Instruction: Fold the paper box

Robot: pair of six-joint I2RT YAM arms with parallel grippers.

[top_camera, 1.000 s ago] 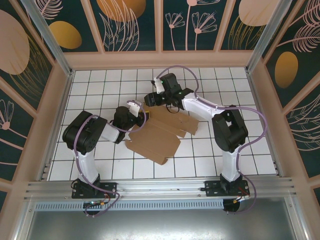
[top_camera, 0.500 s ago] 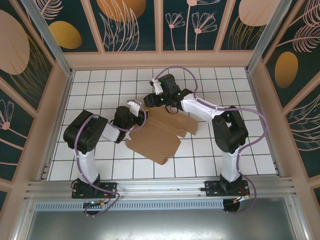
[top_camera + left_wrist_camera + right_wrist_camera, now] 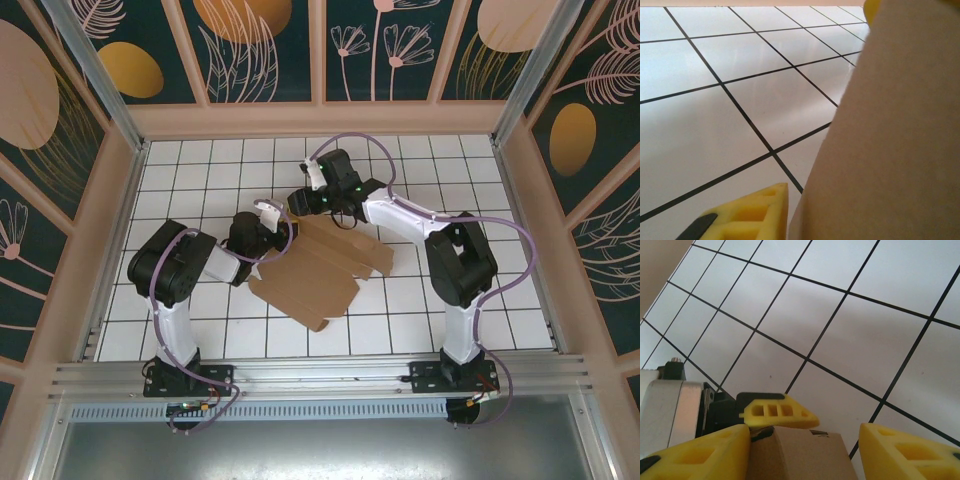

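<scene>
The white tiled desk [image 3: 450, 160] carries the paper box [image 3: 310, 275] at its middle. It is a brown sheet with flaps, and its fold lines slant from far-left to near-right. Both claws meet at its far-left corner, so the sheet stretches nearward and rightward from them. The right claw [image 3: 300, 205] stands open, with a raised flap against one finger [image 3: 695, 452] and a gap to the other. The left claw [image 3: 268, 230] sits at the sheet's left edge. Cardboard hides one of its fingers, so I cannot tell whether it clamps the sheet.
</scene>
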